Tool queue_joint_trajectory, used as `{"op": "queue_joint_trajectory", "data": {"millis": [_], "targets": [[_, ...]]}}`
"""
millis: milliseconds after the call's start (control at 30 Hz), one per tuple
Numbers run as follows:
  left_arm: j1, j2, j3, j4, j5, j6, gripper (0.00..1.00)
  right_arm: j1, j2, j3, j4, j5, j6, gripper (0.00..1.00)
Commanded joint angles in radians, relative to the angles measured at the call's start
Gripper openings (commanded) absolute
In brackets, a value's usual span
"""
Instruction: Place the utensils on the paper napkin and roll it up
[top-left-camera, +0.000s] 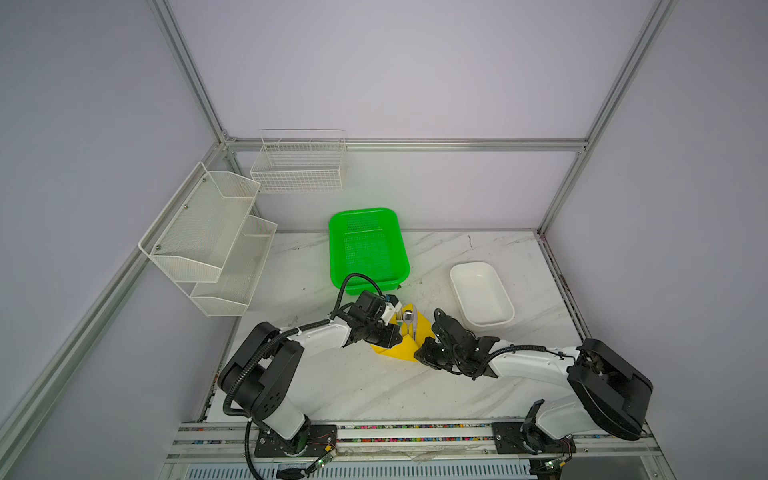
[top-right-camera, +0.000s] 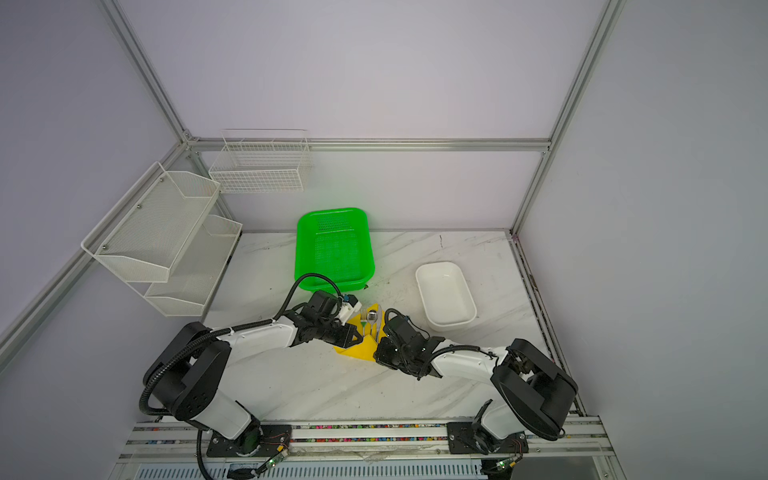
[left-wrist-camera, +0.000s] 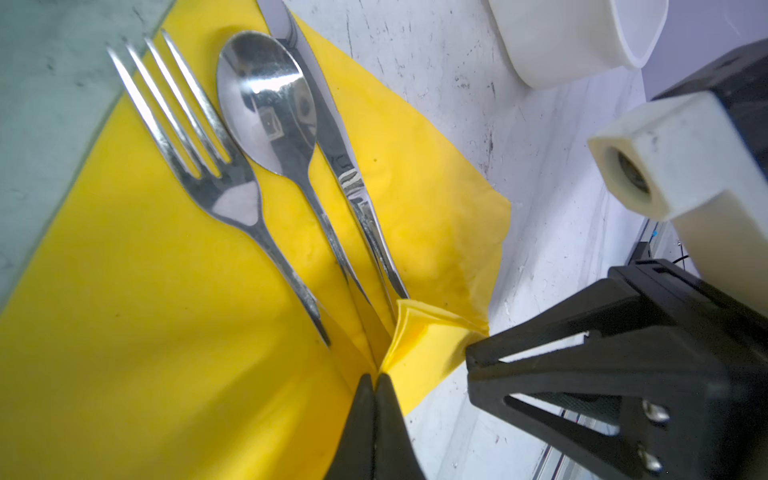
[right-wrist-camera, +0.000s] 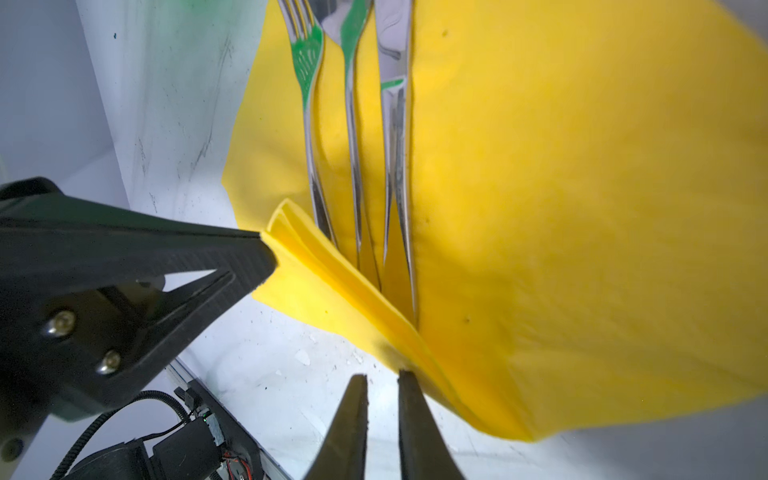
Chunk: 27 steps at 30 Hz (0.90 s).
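The left jaws are squeezed tight together, and they pinch a folded-up edge of the yellow paper napkin (left-wrist-camera: 124, 291). The right jaws are open just a crack. I can see the white worktop (right-wrist-camera: 266, 374) through the gap, and the same fold touches the tip of one finger (right-wrist-camera: 409, 399) from the outside. The fold stands up between the two sets of jaws. Right behind it lie the fork (left-wrist-camera: 232, 199), the spoon (left-wrist-camera: 266, 104) and the knife (left-wrist-camera: 345, 174), side by side on the napkin, with their handles pointing at the jaws. They are shiny and silver. The napkin is bright and a bit wrinkled. It sits near the green basket (top-left-camera: 365, 249) and the white tray (top-left-camera: 482, 295).
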Motion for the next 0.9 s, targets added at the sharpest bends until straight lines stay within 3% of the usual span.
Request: {"op": "queue_joint_trajectory", "data": {"millis": [0, 667, 733, 800, 867], "targets": [[0.010, 0.004, 0.001, 0.028, -0.005, -0.029, 0.00, -0.003, -0.001, 0.028, -0.058, 0.013, -0.018, 0.19], [0.012, 0.022, 0.007, -0.008, -0.023, -0.040, 0.01, -0.005, 0.076, 0.060, -0.069, 0.076, -0.001, 0.15], [0.011, 0.018, 0.028, -0.039, -0.005, -0.034, 0.05, -0.008, 0.091, 0.063, -0.069, 0.071, 0.002, 0.15], [0.011, 0.000, 0.049, -0.074, -0.008, -0.036, 0.22, -0.008, 0.105, 0.067, -0.068, 0.065, 0.000, 0.14], [0.011, -0.033, 0.054, -0.090, -0.032, -0.045, 0.30, -0.008, 0.112, 0.069, -0.067, 0.060, 0.000, 0.14]]}}
